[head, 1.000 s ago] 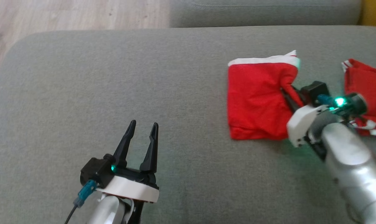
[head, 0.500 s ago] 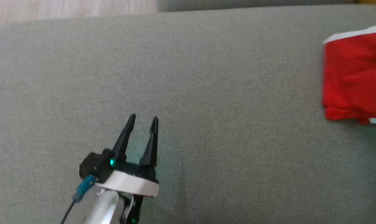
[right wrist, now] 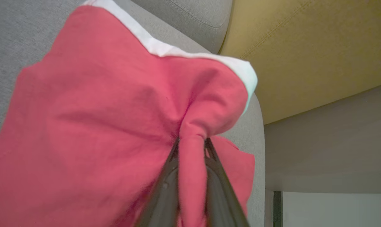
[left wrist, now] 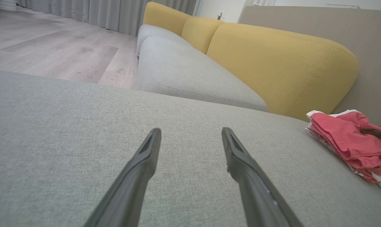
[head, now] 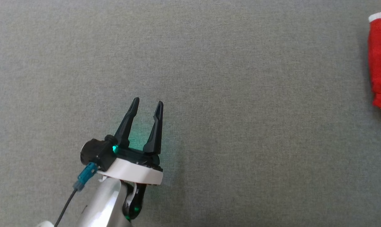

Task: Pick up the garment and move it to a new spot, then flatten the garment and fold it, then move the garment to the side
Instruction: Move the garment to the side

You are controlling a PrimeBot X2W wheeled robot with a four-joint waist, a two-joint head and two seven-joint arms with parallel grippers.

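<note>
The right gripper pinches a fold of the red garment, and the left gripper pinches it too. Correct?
Only the right gripper pinches the red garment. The left wrist view shows the left gripper open and empty over the grey cushion.

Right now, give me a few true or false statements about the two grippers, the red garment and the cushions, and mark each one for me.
1. The left gripper is open and holds nothing. True.
2. The right gripper hangs open above the cloth. False: it is pinched shut on a fold of the red garment.
3. The garment is plain red all over. False: a white band runs along one edge.
4. There are yellow back cushions in the left wrist view. True.
5. The garment lies between the left gripper's fingers. False: bare grey cushion lies there, and the garment is well off to the robot's right.
</note>
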